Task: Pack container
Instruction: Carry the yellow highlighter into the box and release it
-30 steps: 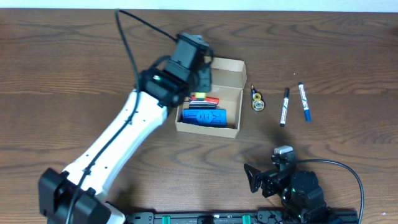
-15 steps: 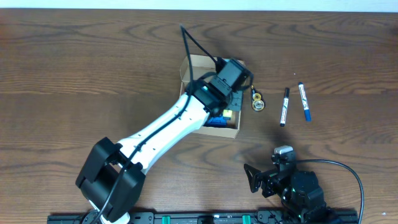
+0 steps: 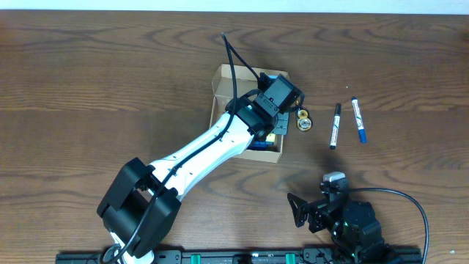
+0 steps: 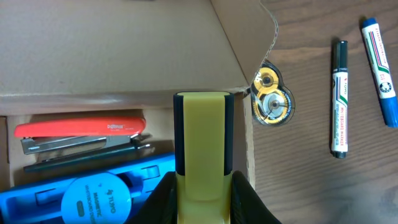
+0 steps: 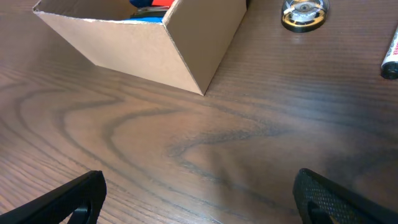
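Here the container (image 3: pixel 233 75) stands open, with a red stapler (image 4: pixel 81 129) and a blue dispenser (image 4: pixel 93 196) packed along its left side. This leaves room by its right wall, where the left gripper (image 4: pixel 202 194) clamps a yellow bar (image 4: pixel 200 137) lengthwise, probably to drop it in. Right of the container lie a tape roller (image 4: pixel 272 99), a black marker (image 4: pixel 339 99) and a blue marker (image 4: pixel 380 68). The left arm stretches diagonally over the container. The right gripper (image 5: pixel 202 205) sits low before it, fingers wide and empty.

Tan cardboard container (image 3: pixel 220 77), flap lid open, mid-table, red stapler and blue item inside
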Tool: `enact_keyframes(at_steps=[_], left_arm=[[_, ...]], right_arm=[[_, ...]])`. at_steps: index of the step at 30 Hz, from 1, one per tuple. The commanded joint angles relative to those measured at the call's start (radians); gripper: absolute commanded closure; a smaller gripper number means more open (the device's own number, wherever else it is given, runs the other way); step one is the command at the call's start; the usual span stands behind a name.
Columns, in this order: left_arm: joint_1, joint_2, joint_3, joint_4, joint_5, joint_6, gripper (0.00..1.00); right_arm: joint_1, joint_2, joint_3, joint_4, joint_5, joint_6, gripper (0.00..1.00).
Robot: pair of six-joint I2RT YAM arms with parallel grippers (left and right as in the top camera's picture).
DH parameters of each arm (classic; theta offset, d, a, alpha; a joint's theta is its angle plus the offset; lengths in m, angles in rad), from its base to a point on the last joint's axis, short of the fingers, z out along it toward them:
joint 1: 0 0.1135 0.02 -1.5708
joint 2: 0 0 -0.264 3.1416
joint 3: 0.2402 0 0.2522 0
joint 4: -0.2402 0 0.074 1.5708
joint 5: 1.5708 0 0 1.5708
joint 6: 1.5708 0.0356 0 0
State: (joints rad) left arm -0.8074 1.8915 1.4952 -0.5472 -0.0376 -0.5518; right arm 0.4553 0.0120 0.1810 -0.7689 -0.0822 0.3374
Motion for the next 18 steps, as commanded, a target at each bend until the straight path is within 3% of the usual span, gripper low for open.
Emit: enact_keyframes(at_steps=[1,18], left_arm=[[-0.001,0.018,0.012,0.002,-0.021,-0.014,0.94],[-0.007,0.078,0.012,-0.046,-0.010,-0.014,0.94]], right_arm=[[0.010,-0.006,-0.011,-0.001,-0.004,0.014,0.01],[0.010,-0.006,-0.011,-0.001,-0.004,0.014,0.01]])
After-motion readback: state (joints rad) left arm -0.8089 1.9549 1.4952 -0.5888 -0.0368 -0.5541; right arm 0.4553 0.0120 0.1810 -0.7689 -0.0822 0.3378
